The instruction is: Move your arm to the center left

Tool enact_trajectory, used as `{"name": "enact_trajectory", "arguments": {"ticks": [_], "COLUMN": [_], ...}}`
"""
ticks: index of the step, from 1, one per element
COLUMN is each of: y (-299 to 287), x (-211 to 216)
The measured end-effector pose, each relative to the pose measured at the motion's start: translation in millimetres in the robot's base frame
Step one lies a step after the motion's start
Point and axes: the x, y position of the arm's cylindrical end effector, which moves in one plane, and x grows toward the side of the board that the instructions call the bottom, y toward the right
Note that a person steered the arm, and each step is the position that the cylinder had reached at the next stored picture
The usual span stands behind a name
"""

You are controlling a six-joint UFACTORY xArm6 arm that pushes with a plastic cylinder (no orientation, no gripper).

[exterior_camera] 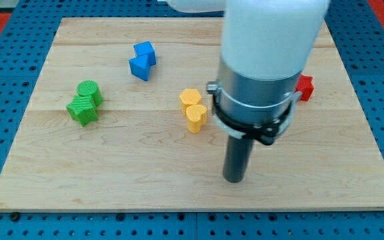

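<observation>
sitting with my tip [235, 180] at lower centre-right of the pale wooden board [179, 193], below-right of the small yellow plastic blocks [192, 110]. no jaws to open or close, nothing to grab. goal's centre left, near the light, slidey-looking green blocks [84, 103].

We see a pale wooden board [179, 167] with light grain lines, on a blue base [5, 80] with dark holes. Our tip [234, 179] is dark, under a grey and white arm [265, 53]. The blocks are green [84, 103], blue [142, 61], yellow [193, 110] and red [305, 87].
</observation>
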Motion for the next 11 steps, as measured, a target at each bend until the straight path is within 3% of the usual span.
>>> {"name": "enact_trajectory", "arguments": {"ticks": [2, 4, 7, 8, 9, 10, 11], "y": [-122, -165, -294, -307, -279, -236, -237], "x": [1, -38, -72, -104, -133, -133, -133]}}
